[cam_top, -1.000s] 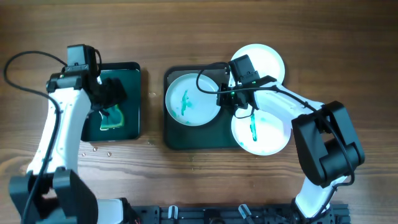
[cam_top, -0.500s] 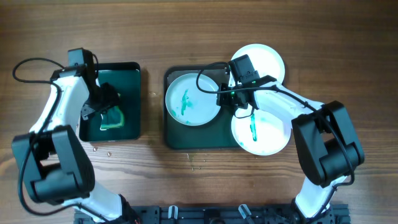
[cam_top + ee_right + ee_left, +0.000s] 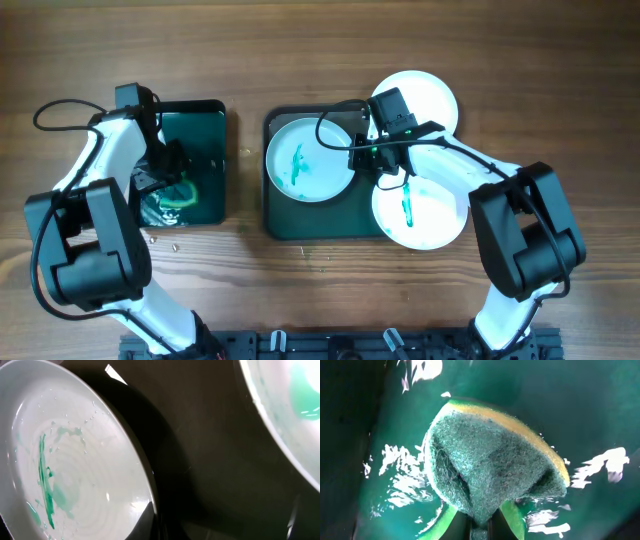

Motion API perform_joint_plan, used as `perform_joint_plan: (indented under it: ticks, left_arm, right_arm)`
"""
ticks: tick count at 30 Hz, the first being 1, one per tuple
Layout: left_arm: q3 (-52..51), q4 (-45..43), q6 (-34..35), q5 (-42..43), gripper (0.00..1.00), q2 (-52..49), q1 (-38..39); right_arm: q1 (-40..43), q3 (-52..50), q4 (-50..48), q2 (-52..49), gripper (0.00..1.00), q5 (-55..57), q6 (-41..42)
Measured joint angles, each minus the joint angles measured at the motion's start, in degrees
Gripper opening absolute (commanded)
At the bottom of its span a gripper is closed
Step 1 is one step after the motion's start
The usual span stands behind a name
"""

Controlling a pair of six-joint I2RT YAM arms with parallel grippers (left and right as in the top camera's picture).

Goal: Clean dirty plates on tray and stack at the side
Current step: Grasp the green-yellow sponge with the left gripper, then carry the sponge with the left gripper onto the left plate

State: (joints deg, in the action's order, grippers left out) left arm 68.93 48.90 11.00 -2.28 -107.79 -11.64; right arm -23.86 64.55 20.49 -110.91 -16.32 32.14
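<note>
A white plate [image 3: 308,160] with green streaks lies on the left half of the dark green tray [image 3: 320,225]. My right gripper [image 3: 358,158] is shut on its right rim, which shows up close in the right wrist view on the plate [image 3: 75,460], pinched at my gripper [image 3: 156,521]. A second smeared plate [image 3: 420,208] overlaps the tray's right edge. A green-smeared white plate [image 3: 425,98] rests on the table behind it. My left gripper [image 3: 165,180] is shut on a green-and-yellow sponge [image 3: 490,455] inside the wet bin; the sponge bulges out past the fingers [image 3: 516,516].
The small black-rimmed green bin [image 3: 205,125] stands at the left, holding shiny liquid [image 3: 395,465]. A few droplets [image 3: 160,240] dot the wood in front of it. The back plate's rim [image 3: 280,415] crosses the right wrist view's top right corner.
My left gripper has dropped into the bin and closed on the sponge; it was open a second ago. The right arm and the plates have not moved.
</note>
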Motion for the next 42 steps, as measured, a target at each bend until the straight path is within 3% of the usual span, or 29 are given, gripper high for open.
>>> perform_joint_plan:
  ticks: [6, 14, 19, 26, 33, 42]
  left_arm:
    - [1.1, 4.1, 0.0, 0.9, 0.04, 0.7, 0.0]
    - [6.1, 5.1, 1.5, 9.2, 0.04, 8.8, 0.9]
    - [6.4, 4.6, 3.9, 12.0, 0.04, 10.8, 7.1]
    - [6.4, -3.4, 10.2, 13.7, 0.04, 10.8, 19.6]
    - [6.4, -7.6, 15.0, 12.8, 0.04, 4.9, 28.4]
    - [6.5, -8.1, 17.0, 12.7, 0.04, -5.5, 31.9]
  right_arm:
    - [0.0, 0.0, 0.0, 0.0, 0.04, 0.0, 0.1]
    - [0.0, 0.0, -1.3, -0.4, 0.04, -1.6, 0.2]
    - [0.1, 0.0, -0.6, -0.5, 0.04, -2.7, 0.2]
    - [0.0, 0.1, 0.3, -0.5, 0.04, -3.9, 0.2]
    - [0.1, 0.1, 1.1, -0.5, 0.04, -4.5, 0.2]
    - [0.1, 0.1, 1.5, -0.5, 0.04, -4.7, 0.2]
